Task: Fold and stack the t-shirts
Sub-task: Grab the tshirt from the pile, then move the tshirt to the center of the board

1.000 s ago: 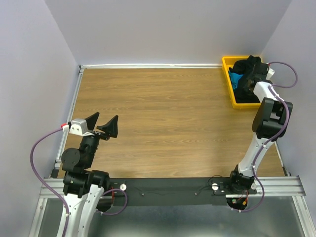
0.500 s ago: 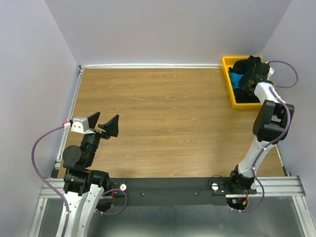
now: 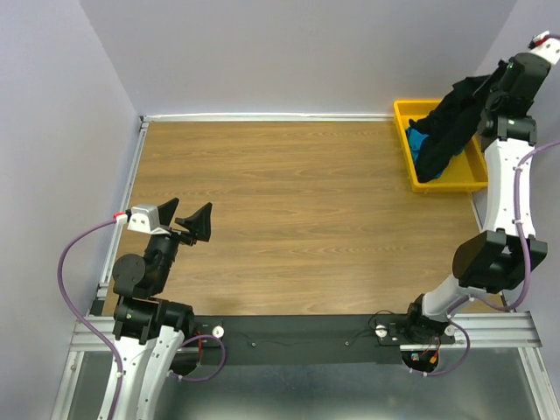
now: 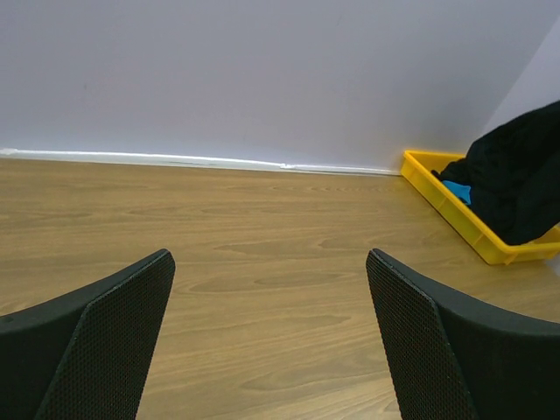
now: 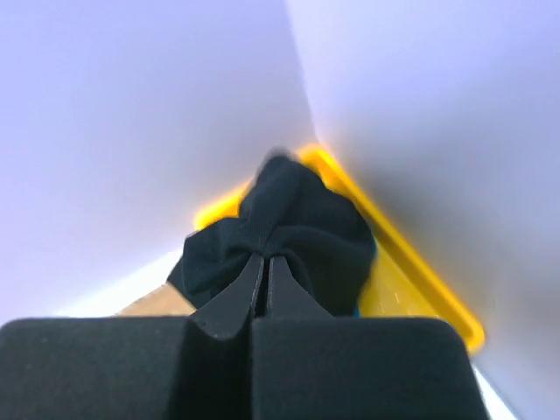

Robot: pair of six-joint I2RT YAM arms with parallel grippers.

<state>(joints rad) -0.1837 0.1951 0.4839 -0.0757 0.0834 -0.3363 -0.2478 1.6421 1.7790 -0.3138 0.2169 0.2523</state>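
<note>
My right gripper (image 3: 479, 86) is raised high above the yellow tray (image 3: 401, 114) and is shut on the black t-shirt (image 3: 446, 127). The black cloth hangs down from the pinch, its lower end still in the tray; in the right wrist view the fingers (image 5: 229, 302) close on a bunched fold of the black t-shirt (image 5: 297, 219). A patch of the teal-blue t-shirt (image 3: 418, 140) shows in the tray beside the black cloth. My left gripper (image 3: 190, 221) hovers open over the near left of the table, nothing between its fingers (image 4: 105, 341).
The yellow tray (image 4: 437, 188) sits in the far right corner against both walls. A white strip (image 3: 262, 116) runs along the back edge of the wooden table (image 3: 289, 210). A black rail (image 3: 297, 337) with the arm bases spans the near edge.
My right gripper has closed on the black t-shirt in the tray and risen steeply, pulling the cloth up out of the tray. The left arm has barely moved.
</note>
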